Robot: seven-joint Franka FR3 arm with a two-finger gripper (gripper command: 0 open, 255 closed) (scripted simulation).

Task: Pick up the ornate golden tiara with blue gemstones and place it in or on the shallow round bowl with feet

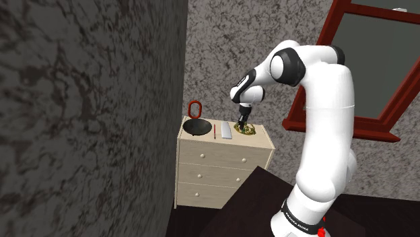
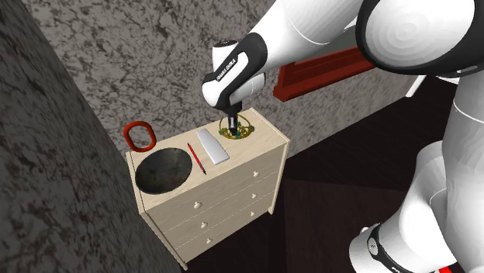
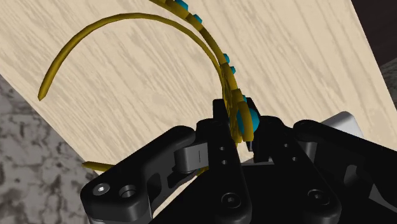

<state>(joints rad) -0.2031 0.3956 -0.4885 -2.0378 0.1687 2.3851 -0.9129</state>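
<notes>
Within the pincer, the tiara

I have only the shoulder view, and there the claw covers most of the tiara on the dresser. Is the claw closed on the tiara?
Observer: Yes. In the wrist view the claw is shut on the tiara; both fingers clasp its band.
Operator: On which part of the band?
Observer: On the ornate front, right at a blue gemstone, not on the thin plain arc.
Operator: Is anything lying in the bowl?
Observer: The second exterior view looks down into the dark bowl; only its bare inside shows.
</notes>
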